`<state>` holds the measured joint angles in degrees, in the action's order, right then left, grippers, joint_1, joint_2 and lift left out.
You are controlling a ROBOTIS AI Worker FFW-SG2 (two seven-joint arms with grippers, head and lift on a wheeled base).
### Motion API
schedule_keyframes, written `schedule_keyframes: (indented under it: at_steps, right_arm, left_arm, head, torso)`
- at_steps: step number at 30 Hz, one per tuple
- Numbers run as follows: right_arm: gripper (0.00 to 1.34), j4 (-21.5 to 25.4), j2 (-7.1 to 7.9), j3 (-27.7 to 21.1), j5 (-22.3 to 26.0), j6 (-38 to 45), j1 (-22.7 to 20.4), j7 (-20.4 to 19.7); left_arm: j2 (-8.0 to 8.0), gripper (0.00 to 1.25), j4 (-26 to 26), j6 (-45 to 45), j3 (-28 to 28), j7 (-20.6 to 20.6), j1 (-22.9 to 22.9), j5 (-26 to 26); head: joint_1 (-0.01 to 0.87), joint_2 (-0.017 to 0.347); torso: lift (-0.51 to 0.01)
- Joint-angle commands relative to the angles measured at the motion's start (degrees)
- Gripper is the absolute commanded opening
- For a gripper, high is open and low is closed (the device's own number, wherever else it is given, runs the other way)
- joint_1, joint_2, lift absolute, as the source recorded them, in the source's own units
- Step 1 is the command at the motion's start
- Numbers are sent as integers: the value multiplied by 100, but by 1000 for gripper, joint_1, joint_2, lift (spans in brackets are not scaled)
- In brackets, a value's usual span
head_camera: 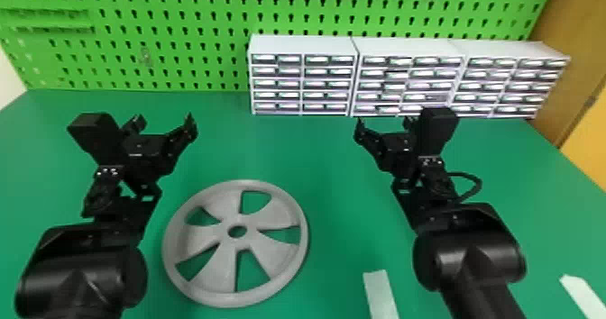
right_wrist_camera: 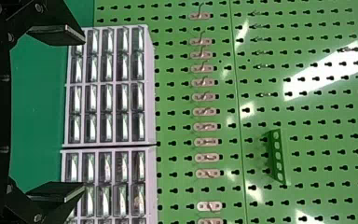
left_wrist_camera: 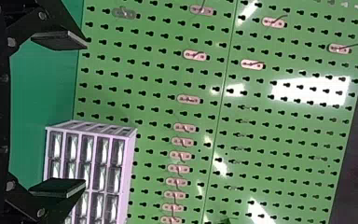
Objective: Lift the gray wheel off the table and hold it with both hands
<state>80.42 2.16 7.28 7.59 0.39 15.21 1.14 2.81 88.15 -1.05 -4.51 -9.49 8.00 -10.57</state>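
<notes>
While the gray wheel (head_camera: 194,238) lies flat on the green worktop (head_camera: 333,183), both hands of the robot stand empty beyond it, fingers spread wide and aimed toward the pegboard (head_camera: 180,47) and the drawer cabinets (head_camera: 302,75). The left hand (head_camera: 165,120) and right hand (head_camera: 384,123) are well apart, with the wheel between the two arms but nearer the left arm (head_camera: 90,268). The pickup appears to be at its very start, and the next move likely calls for drawing both hands back and down to opposite sides of the rim.

That uneven spacing is the likely source of trouble: the left arm, close beside the wheel, could knock or shove it while swinging back, and a left hand that arrives first could spin it out of its partner's reach. Because the rim rests so low, fingertips coming down too steeply could scrape the surface or slip into the cutouts between the spokes. Should one side grip late or rise sooner, the wheel could tip and slide free. A pale strip (head_camera: 381,295) lies near the right arm (head_camera: 478,259), where a low sweep might drag it.
</notes>
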Motion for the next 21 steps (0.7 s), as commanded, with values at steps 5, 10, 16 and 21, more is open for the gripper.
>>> schedule_keyframes:
  at_steps: [5, 10, 16, 21]
  right_arm:
    - [1146, 0, 21, 28, 93, 84, 8, 0]
    - [1146, 0, 21, 28, 93, 84, 17, 0]
    - [1146, 0, 21, 37, 93, 84, 17, 0]
    - [1146, 0, 30, 46, 93, 93, 17, 0]
  left_arm:
    - [0, 1017, 0, 0, 3, 0, 9, -15]
    - [0, 1017, 0, 0, 3, 0, 9, -15]
    - [0, 1017, 0, 0, 3, 0, 9, -15]
    - [0, 1017, 9, 0, 3, 0, 9, -15]
  head:
    - [711, 15]
    - [711, 15]
    - [711, 15]
    - [711, 15]
  torso:
    - [-98]
    - [-98]
    - [-98]
    - [-98]
